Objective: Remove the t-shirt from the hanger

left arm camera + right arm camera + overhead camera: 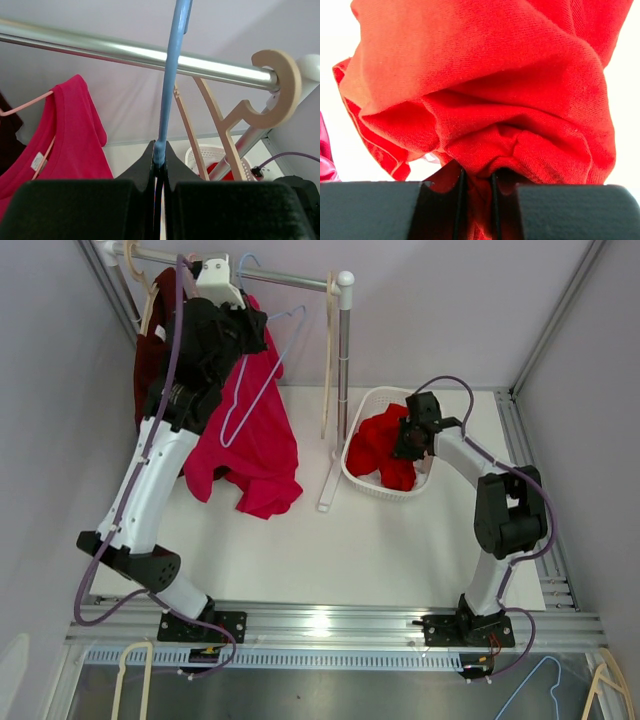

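A red t-shirt point(378, 445) lies bunched in the white basket point(375, 398). My right gripper point(405, 440) is shut on its fabric, and the cloth point(485, 100) fills the right wrist view with a fold pinched between the jaws of the gripper point(476, 180). A bare light-blue hanger point(262, 375) is held up at the rack rail point(280, 278). My left gripper point(238, 292), raised to the rail, is shut on the neck of the hanger point(170, 75), as the left wrist view shows the gripper point(159, 160).
A magenta shirt point(250, 445) hangs on a pink hanger point(30, 102) behind the blue one, with a dark red garment point(148, 360) left of it. A wooden hanger point(270, 95) hangs by the rack post point(343, 360). Spare hangers point(130, 680) lie below the front rail.
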`<state>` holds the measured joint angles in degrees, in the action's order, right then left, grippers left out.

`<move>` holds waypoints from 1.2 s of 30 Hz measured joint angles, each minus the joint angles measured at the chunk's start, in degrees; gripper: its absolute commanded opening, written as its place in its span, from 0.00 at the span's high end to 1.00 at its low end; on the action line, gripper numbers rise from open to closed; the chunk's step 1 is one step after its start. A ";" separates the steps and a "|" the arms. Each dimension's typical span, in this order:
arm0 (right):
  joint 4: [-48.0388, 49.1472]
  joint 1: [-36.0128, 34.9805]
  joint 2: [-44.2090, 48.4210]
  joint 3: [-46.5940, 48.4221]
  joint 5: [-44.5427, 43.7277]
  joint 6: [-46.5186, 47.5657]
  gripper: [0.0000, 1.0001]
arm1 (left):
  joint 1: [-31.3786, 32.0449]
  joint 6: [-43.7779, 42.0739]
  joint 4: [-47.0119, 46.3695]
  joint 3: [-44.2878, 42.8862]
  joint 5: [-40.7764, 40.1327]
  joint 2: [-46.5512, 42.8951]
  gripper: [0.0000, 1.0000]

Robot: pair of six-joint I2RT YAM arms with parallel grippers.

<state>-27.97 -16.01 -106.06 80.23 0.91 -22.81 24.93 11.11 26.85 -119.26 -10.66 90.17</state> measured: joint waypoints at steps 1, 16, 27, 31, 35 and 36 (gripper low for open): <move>-0.26 0.00 -0.28 0.46 -0.02 0.26 0.86 | 0.00 -0.28 -0.20 0.00 0.50 0.68 0.99; -1.92 -0.98 -7.17 4.76 -2.36 0.90 0.02 | 0.02 -2.67 -1.03 -5.35 2.23 10.23 0.99; -7.45 -0.98 5.07 11.21 -7.19 2.05 0.02 | 0.02 -2.67 -2.10 -7.19 3.06 11.15 0.99; -8.22 -0.98 8.24 14.08 -8.02 2.29 0.02 | 0.07 -2.67 -2.10 -7.76 3.80 13.05 0.99; -8.72 -1.03 10.43 14.47 -8.22 2.56 0.02 | 0.07 -2.67 -1.81 -7.76 3.85 14.99 0.99; -8.83 -1.03 10.67 14.47 -8.22 2.67 0.02 | 0.07 -2.64 -1.70 -7.76 3.85 15.32 0.99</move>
<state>-36.80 -17.04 -95.39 94.70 -7.31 -20.14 24.99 8.47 25.15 -127.02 -6.81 105.49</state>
